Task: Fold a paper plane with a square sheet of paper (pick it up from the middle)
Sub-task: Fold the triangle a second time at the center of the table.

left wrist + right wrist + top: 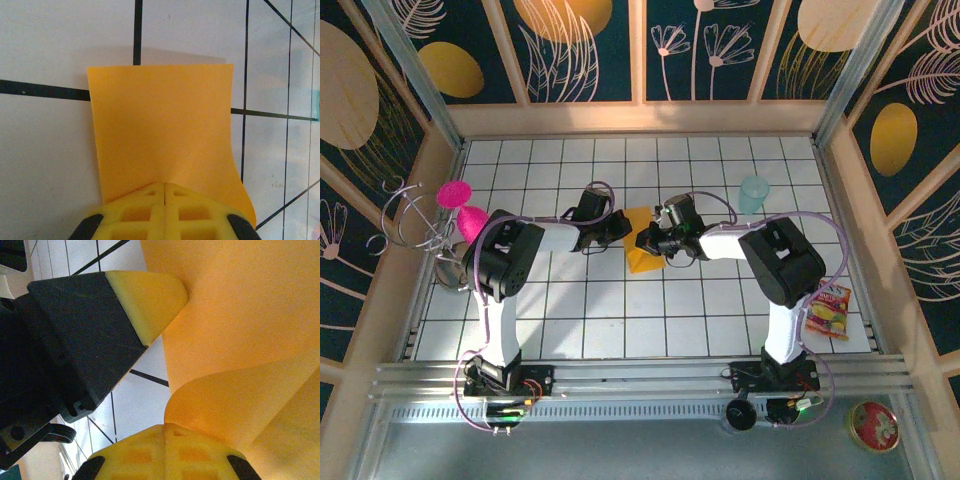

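The square sheet of paper [641, 258] is orange-yellow and lies partly folded on the white grid table [720, 300], between my two grippers. In the left wrist view the sheet [160, 130] lies nearly flat, with its right edge curling up. My left gripper [165, 185] is shut, its tips resting on the sheet's near edge. From the top view, the left gripper [619, 229] is at the sheet's left side. My right gripper [165, 426] is shut on a flap of the sheet [235, 395] that curls up off the table. The left gripper's finger [145, 300] touches the paper's edge.
A pale teal cup [754, 193] stands at the back right. A red-and-yellow snack packet [830, 310] lies by the right arm. A pink object [462, 208] hangs on a wire stand at the left. Wooden walls enclose the table.
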